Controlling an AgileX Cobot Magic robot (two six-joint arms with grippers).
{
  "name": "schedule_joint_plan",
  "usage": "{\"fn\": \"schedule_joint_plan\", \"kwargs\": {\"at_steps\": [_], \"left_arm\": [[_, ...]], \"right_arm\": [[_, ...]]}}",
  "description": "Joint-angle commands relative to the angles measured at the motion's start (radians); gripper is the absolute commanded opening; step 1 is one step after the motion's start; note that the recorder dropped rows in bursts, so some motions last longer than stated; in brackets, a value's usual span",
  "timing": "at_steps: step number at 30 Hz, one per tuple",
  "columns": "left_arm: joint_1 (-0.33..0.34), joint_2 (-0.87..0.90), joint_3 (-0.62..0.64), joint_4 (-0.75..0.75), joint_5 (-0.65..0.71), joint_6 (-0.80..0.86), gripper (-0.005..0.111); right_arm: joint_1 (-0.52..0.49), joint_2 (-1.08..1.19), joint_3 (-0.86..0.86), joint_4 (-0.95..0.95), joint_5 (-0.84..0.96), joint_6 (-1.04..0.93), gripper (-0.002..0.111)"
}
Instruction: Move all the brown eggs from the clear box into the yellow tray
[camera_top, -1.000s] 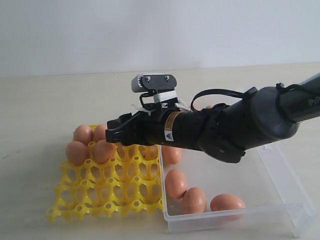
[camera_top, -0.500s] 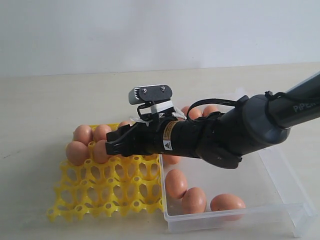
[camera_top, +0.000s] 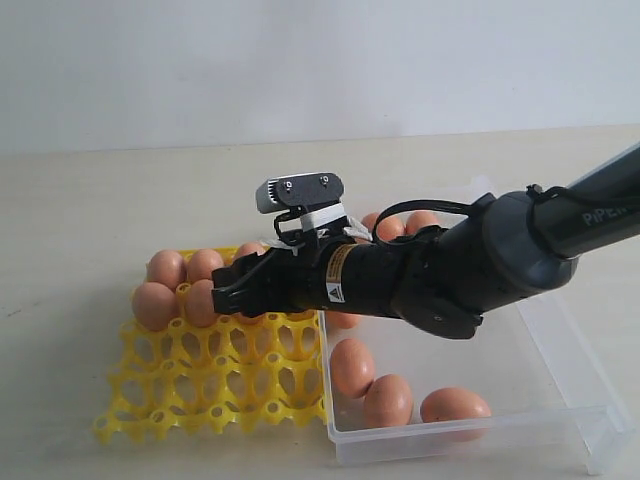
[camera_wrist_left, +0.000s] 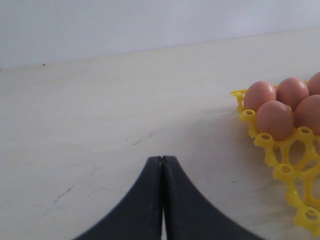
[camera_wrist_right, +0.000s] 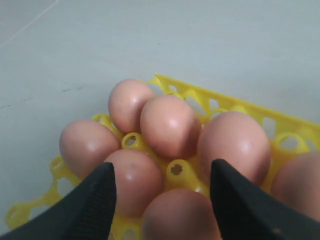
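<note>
My right fingers (camera_wrist_right: 100, 210) are standing apart, straddling an egg (camera_wrist_right: 177, 215) that is sitting in the yellow tray (camera_wrist_right: 225, 102) among its neighbours; I am not clamping it. My left fingers (camera_wrist_left: 145, 200) are pressed together, hovering over bare desk (camera_wrist_left: 100, 100). Seen from outside, the tray is lying at 9 o'clock of the clear box (camera_top: 470, 438), where more eggs (camera_top: 387, 400) are waiting. I am judging the danger to be in pulling out: with eggs crowding both fingers, a skewed lift could knock one loose or tug the light tray.
</note>
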Motion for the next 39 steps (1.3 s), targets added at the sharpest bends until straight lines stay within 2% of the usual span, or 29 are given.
{"fn": "schedule_joint_plan", "kwargs": {"at_steps": [1,4,9,12,17,20,22,26,29,39], "left_arm": [[-0.001,-0.006,-0.005,-0.004,-0.008,-0.003,0.000],[-0.001,-0.006,-0.005,-0.004,-0.008,-0.005,0.000],[-0.001,-0.006,-0.005,-0.004,-0.008,-0.005,0.000],[-0.001,-0.006,-0.005,-0.004,-0.008,-0.005,0.000],[-0.001,-0.006,-0.005,-0.004,-0.008,-0.003,0.000],[-0.001,-0.006,-0.005,-0.004,-0.008,-0.003,0.000],[-0.001,-0.006,-0.005,-0.004,-0.008,-0.005,0.000],[-0.001,-0.006,-0.005,-0.004,-0.008,-0.005,0.000],[-0.001,-0.006,-0.005,-0.004,-0.008,-0.005,0.000],[-0.001,-0.006,-0.005,-0.004,-0.008,-0.003,0.000]], "right_arm": [[0.001,-0.041,-0.001,0.003,0.038,-0.011,0.055],[0.001,-0.124,-0.001,-0.023,0.143,-0.011,0.046],[-0.002,-0.326,-0.010,-0.008,0.566,-0.043,0.021],[-0.017,-0.380,-0.033,-0.001,0.813,-0.043,0.017],[-0.064,-0.377,-0.038,0.033,0.973,-0.037,0.013],[-0.090,-0.362,-0.038,0.099,0.982,-0.032,0.013],[-0.104,-0.349,-0.038,0.164,0.944,-0.050,0.017],[-0.105,-0.299,-0.038,0.284,0.857,-0.138,0.042],[-0.105,-0.248,-0.038,0.316,0.802,-0.138,0.053],[-0.105,-0.133,-0.040,0.344,0.675,-0.138,0.053]]}}
